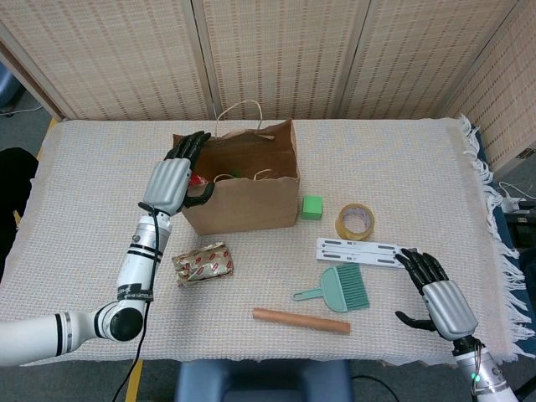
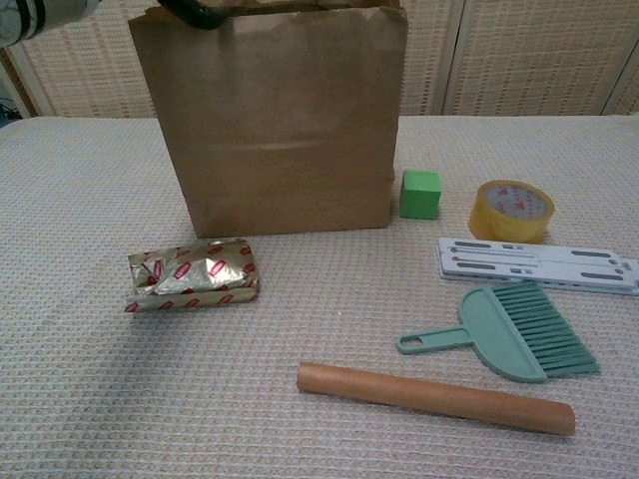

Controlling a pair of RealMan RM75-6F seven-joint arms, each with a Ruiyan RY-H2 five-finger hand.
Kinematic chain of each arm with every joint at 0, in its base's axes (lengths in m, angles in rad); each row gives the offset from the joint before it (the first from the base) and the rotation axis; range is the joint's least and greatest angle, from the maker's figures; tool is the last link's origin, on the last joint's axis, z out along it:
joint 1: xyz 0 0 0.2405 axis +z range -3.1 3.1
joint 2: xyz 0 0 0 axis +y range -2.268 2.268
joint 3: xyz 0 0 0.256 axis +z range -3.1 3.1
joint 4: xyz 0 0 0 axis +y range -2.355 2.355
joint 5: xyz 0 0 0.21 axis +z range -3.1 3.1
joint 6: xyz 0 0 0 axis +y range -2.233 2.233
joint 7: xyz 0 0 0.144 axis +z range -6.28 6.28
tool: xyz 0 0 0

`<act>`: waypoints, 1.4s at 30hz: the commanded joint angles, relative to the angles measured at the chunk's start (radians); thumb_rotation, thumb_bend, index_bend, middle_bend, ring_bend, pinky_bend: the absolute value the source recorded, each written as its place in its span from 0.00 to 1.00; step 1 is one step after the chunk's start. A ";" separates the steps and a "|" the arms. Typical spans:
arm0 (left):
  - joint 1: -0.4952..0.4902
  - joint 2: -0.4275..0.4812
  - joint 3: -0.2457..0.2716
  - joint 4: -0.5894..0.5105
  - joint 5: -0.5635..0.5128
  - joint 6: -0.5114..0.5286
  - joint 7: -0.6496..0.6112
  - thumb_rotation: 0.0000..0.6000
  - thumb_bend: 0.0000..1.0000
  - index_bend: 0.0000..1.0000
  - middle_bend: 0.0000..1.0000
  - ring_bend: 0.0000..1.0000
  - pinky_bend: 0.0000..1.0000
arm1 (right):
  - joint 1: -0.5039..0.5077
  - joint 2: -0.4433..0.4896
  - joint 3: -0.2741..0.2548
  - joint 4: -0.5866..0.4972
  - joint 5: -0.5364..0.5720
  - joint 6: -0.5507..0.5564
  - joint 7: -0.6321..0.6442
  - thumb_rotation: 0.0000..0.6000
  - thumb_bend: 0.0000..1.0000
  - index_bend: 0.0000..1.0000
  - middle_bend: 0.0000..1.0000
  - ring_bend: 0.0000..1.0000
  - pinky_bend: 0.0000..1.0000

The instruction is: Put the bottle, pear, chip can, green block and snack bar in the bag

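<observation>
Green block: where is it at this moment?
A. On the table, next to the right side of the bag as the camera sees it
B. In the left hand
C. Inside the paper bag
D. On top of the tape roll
A. The green block stands on the table just beside the bag, and the left hand at the bag's rim holds nothing.

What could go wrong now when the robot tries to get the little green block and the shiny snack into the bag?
The left hand sits right at the paper bag's rim, so pulling away might tip or drag the bag. The green block stands close against the bag's side, so the fingers reaching for it could bump the bag. The snack bar has a crinkly foil wrapper that might slip from a grip.
</observation>
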 commanded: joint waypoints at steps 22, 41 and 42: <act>0.472 0.303 0.280 -0.114 0.449 0.149 -0.355 1.00 0.54 0.50 0.51 0.48 0.57 | -0.003 -0.009 -0.002 0.003 -0.002 0.001 -0.021 1.00 0.07 0.00 0.00 0.00 0.00; 0.413 0.128 0.495 -0.029 0.695 -0.122 0.023 1.00 0.35 0.00 0.00 0.00 0.09 | -0.003 -0.011 -0.002 0.006 -0.008 0.004 -0.023 1.00 0.07 0.00 0.00 0.00 0.00; 0.407 0.114 0.491 -0.028 0.682 -0.135 0.035 1.00 0.35 0.00 0.00 0.00 0.08 | -0.003 -0.010 -0.002 0.006 -0.008 0.004 -0.022 1.00 0.07 0.00 0.00 0.00 0.00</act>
